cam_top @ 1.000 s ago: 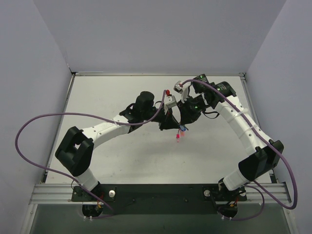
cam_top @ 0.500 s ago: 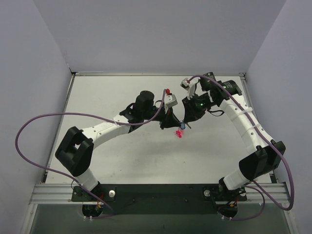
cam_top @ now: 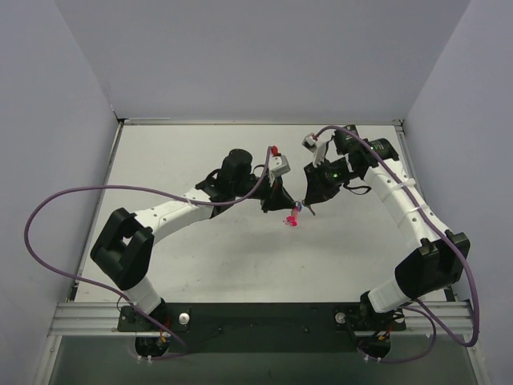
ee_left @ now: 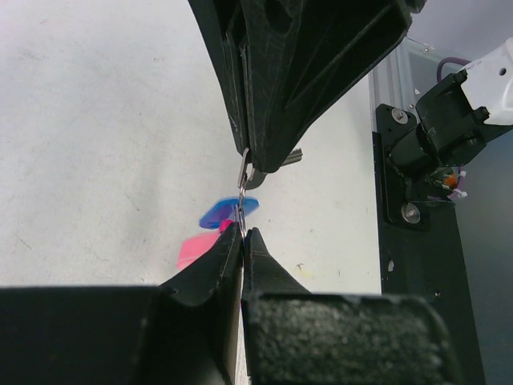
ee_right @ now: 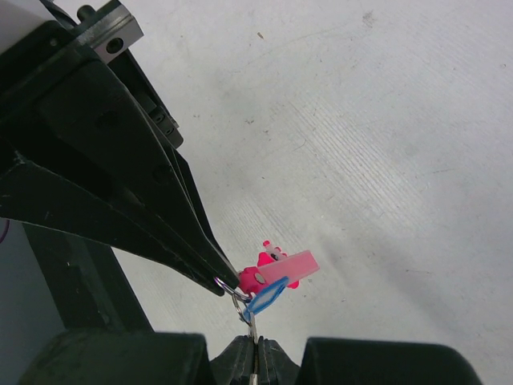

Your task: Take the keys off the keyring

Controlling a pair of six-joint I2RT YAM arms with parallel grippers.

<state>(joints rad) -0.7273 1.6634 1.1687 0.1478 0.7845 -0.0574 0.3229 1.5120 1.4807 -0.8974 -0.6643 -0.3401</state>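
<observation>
The keys hang in a small bunch (cam_top: pixel 292 219) between my two gripper tips above the table's middle. My left gripper (ee_left: pixel 243 234) is shut on the thin silvery keyring (ee_right: pixel 238 292); it reaches in from the upper left in the right wrist view (ee_right: pixel 218 281). My right gripper (ee_right: pixel 255 343) is shut on a plain grey metal key (ee_right: pixel 267 298). A pink charm with a pink strap dangles off the ring beside a blue piece. In the left wrist view the blue piece (ee_left: pixel 228 212) and the pink strap (ee_left: pixel 196 249) show behind my fingers, with the right gripper (ee_left: pixel 258 164) above.
Both arms meet over the middle of the white table (cam_top: pixel 200 257). Grey walls stand on three sides. A black mounting rail (cam_top: pixel 264 317) runs along the near edge, and purple cables (cam_top: pixel 48 241) loop beside both arms.
My right arm has swung a little to the right and its wrist has turned. The key bunch has stayed between the two tips, shifting slightly. Both grippers have stayed shut.
</observation>
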